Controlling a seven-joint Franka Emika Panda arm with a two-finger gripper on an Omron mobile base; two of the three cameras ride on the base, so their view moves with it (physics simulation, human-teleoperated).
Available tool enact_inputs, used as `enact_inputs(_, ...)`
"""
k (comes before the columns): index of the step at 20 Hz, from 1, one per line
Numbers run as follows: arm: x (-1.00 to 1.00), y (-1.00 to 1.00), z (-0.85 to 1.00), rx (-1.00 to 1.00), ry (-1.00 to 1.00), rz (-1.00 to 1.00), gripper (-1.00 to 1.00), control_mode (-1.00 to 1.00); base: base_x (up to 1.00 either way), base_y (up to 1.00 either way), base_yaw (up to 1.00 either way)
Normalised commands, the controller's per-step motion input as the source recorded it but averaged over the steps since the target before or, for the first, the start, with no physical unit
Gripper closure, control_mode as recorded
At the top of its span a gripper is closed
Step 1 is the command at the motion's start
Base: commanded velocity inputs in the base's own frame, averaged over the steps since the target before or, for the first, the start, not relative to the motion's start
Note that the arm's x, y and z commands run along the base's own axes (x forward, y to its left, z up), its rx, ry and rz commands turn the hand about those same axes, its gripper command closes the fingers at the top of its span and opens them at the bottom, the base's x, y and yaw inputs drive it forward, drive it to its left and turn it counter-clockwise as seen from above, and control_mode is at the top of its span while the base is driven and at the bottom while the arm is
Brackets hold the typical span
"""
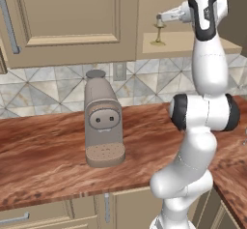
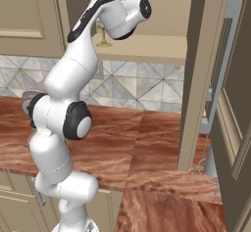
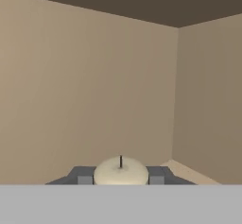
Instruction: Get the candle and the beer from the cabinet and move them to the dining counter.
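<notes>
Candle (image 1: 158,30) stands on the beige shelf (image 1: 193,43) of the open cabinet (image 1: 183,10), in the upper middle-right of the left base view, its brass goblet-shaped holder upright with the round foot on the shelf board. The hand (image 1: 159,17) reaches in from the right at the top of that frame and meets the candle at its upper end. In the hand view the pale rounded top of the candle (image 3: 121,172) with its short dark wick sits low in the centre of the frame, and a dark fingertip (image 3: 81,175) presses against it on either side with no gap showing, so the hand is clamped on the candle. Behind it in that view lie the plain beige back and side walls of the cabinet (image 3: 94,86). In the right base view the candle's stem and foot (image 2: 102,39) peek out at the upper left, just behind the white arm. A raised-panel door (image 1: 62,15) with a long metal bar handle (image 1: 9,25) takes the upper left of the left base view. Below, on the reddish-brown wood-grain bench (image 1: 48,150), a grey-brown coffee machine (image 1: 101,121) stands left of centre, well apart from the candle, in front of a tiled backsplash (image 1: 43,85).
</notes>
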Motion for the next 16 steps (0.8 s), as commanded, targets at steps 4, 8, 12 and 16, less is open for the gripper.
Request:
enact_inputs(4, -0.47, 0.00, 0.00, 0.00, 0.00, -0.04, 1.00, -1.00, 0.00, 0.00, 0.00)
enact_inputs(8, -0.87, 0.00, 0.00, 0.00, 0.00, -0.07, 1.00, -1.00, 0.00, 0.00, 0.00)
enact_inputs(12, -1.00, 0.00, 0.00, 0.00, 0.00, -0.09, 1.00, -1.00, 0.00, 0.00, 0.00)
enact_inputs(16, -1.00, 0.10, 0.00, -0.03, 0.00, -0.08, 1.00, -1.00, 0.00, 0.00, 0.00)
